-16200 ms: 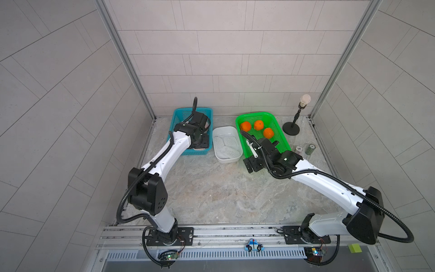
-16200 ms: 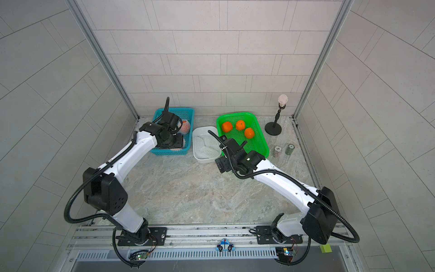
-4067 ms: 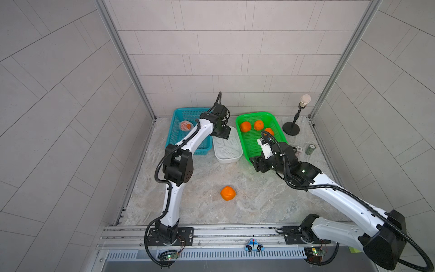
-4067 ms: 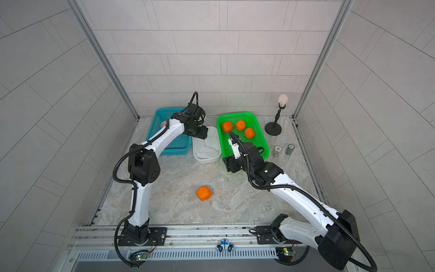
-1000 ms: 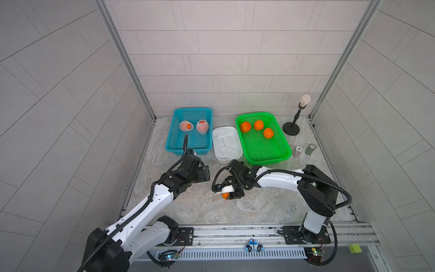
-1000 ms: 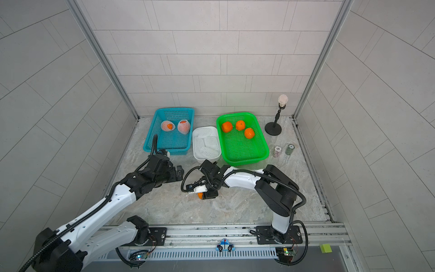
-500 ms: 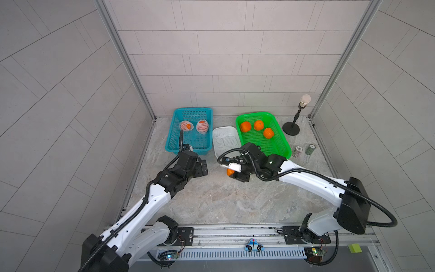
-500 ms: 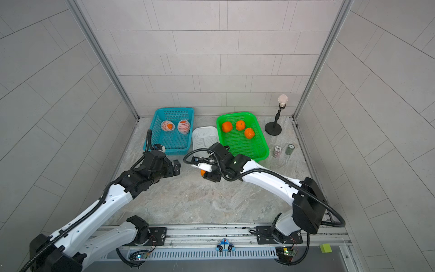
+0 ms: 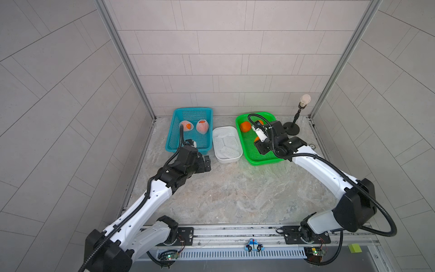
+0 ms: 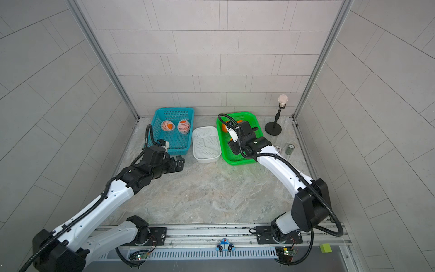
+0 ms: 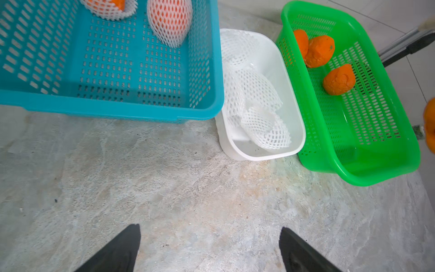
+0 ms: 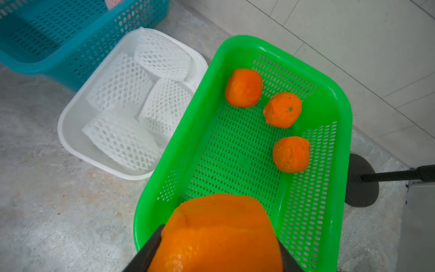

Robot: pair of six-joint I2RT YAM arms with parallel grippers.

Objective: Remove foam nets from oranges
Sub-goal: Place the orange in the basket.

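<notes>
white foam net (image 9: 183, 123) opens upward, baring its orange (image 9: 188, 127).

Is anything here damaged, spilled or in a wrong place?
Nothing is spilled. The bare oranges in the green basket look dented and angular, not round. In the blue basket, one net sits only partly over its orange.

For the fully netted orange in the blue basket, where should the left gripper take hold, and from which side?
Grip the netted orange across its wide middle, where fruit fills the mesh; the tapered net end would likely just collapse. Come from above: the blue basket walls block the sides. The left gripper is open.
</notes>
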